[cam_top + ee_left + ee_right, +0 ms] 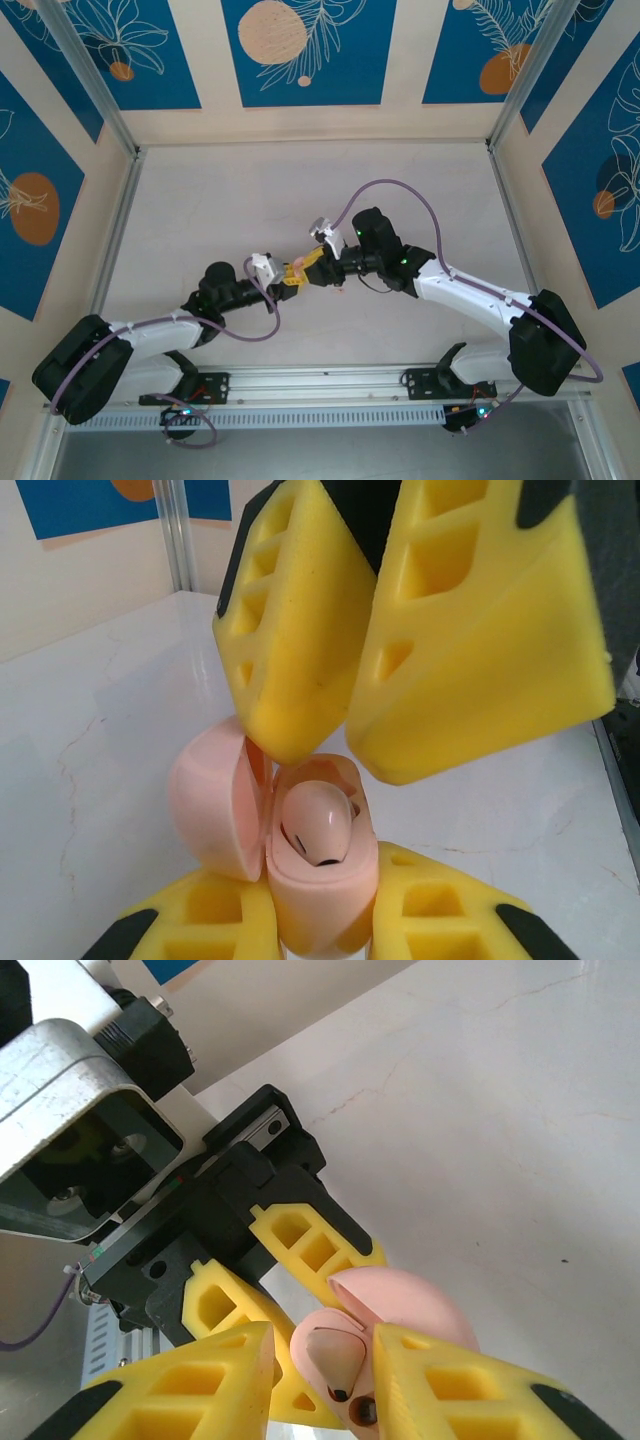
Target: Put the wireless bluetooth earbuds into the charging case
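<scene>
Left wrist view, nearest: the left end effector [320, 925] sits at the lower edge of the frame, its two yellow fingers [205, 915] clenched on the charging case [315, 895].
Charging case, count: one, pale pink and held upright. It is open, with its lid [210, 790] standing to the left of the body.
Earbud, count: one pale pink earbud [318, 822], seated in the case's socket at lower middle of the frame, rounded end up.
Right end effector [345, 760]: it enters from the top of the frame with two yellow fingers parted by a narrow gap and nothing pinched between them. The tips are just above the case rim; I cannot tell whether they touch it.
Right wrist view: case and earbud lie between this end effector's own fingers at the lower edge, with the lid toward the right. The left end effector's black body is behind, at mid-left.
Yellow fingers, count: four.
Top external view: two arms, with their end effectors meeting tip to tip just below mid-frame.
Surface [200, 200]: pale, with a broad bare stretch toward the top of the frame and bare room to the left and right of the arms.
Edges: one metal side rail [113, 255] on the left and one on the right, and a base rail [320, 381] along the bottom. The back wall [310, 122] closes the top.
</scene>
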Controlling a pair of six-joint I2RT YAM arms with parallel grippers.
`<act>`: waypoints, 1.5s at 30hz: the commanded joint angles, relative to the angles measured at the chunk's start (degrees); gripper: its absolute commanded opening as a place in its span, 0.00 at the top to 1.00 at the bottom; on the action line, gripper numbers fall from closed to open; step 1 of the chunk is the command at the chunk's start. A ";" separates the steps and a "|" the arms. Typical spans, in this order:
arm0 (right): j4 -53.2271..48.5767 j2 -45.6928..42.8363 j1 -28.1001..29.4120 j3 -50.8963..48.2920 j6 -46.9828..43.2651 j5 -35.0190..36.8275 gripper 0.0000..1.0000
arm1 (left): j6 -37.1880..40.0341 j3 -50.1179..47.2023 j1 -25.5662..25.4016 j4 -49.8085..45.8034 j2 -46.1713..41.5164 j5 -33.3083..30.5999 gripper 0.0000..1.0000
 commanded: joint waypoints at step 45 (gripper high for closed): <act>-2.77 3.69 -0.42 2.68 -0.17 -3.12 0.83 | 2.39 1.03 0.45 -4.54 -4.62 0.73 0.88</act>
